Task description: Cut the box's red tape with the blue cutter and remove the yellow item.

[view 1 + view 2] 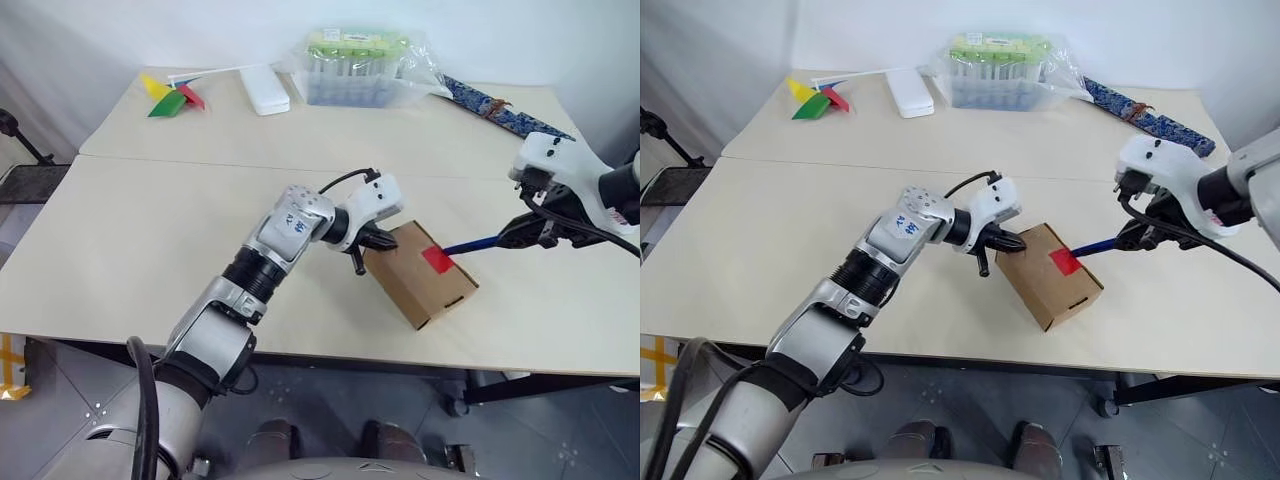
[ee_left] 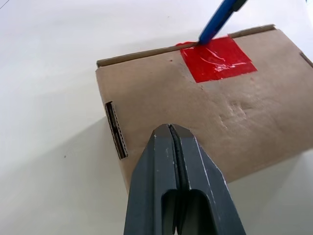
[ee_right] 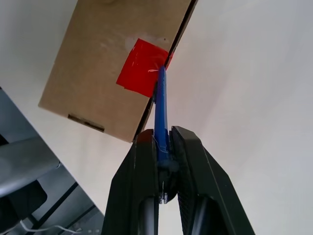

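Note:
The brown cardboard box (image 1: 415, 275) lies closed on the table, set at an angle, with the red tape (image 1: 437, 258) across its lid seam at the far edge. My right gripper (image 1: 517, 232) is shut on the blue cutter (image 1: 472, 244). The cutter's tip (image 3: 160, 78) touches the tape's edge (image 3: 142, 67) at the seam. My left gripper (image 2: 169, 129) is shut with nothing in it, its fingers resting at the box's far-left end. The yellow item is hidden.
At the table's back stand a clear tub with a green lid (image 1: 360, 65), a white case (image 1: 265, 92), a paper pinwheel (image 1: 172, 98) and a long blue patterned strip (image 1: 505, 110). The table's front edge (image 1: 400, 358) runs close below the box.

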Robot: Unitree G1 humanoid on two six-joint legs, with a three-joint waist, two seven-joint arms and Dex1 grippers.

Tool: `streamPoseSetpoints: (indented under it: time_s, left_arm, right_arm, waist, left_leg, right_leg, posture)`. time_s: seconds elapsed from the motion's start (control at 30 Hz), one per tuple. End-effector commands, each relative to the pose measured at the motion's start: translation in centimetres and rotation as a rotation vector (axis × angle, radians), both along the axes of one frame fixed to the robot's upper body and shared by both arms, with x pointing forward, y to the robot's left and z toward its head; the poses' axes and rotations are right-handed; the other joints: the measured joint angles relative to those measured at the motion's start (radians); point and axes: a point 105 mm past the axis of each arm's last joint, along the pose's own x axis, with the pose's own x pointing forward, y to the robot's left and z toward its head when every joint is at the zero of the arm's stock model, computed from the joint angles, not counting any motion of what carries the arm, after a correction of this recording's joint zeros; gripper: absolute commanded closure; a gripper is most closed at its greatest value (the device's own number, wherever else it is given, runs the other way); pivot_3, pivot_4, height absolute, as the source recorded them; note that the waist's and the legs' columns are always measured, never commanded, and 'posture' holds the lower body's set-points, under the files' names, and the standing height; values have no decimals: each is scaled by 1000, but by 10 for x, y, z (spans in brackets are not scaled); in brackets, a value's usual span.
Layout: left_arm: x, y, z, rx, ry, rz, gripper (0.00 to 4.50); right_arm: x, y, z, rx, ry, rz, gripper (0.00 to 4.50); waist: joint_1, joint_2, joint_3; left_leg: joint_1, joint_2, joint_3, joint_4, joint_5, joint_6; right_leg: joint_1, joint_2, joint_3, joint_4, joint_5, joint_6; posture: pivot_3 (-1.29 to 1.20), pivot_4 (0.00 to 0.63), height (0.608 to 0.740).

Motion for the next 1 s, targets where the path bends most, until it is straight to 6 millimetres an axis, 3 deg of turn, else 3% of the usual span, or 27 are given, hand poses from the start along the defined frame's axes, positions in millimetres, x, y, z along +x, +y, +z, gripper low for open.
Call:
streamPoseSetpoints:
  time_s: [0.03,0.33,0.63,1.0]
  left_arm:
    - [6,13,-35,107,59,79,4486]
    - [-3,5,-37,126,53,22,4486]
    - [-9,10,-49,238,53,-20,4486]
    - [-7,7,-50,239,14,12,4486]
  right_arm:
    - [-10,2,-6,-1,74,40,4356]
    - [-9,16,-7,57,102,30,4356]
    - [-11,19,-11,108,177,-75,4356]
    - [-20,4,-31,-56,229,-63,4356]
  waist:
    - [0,0,0]
    - [1,0,0]
    - [-6,1,-2]
    - [2,-2,-9]
  left_leg:
    - [0,0,0,0,0,0]
    - [0,0,-1,0,0,0]
    - [0,0,-3,0,-1,-1]
    - [0,0,-6,0,-2,-1]
  right_leg:
    - [0,0,0,0,0,0]
    - [0,0,0,0,0,0]
    - [0,1,0,0,0,0]
    - [1,1,-1,0,0,0]
  posture:
    - [0,150,740]
    - [0,150,740]
    - [0,150,740]
    - [0,150,740]
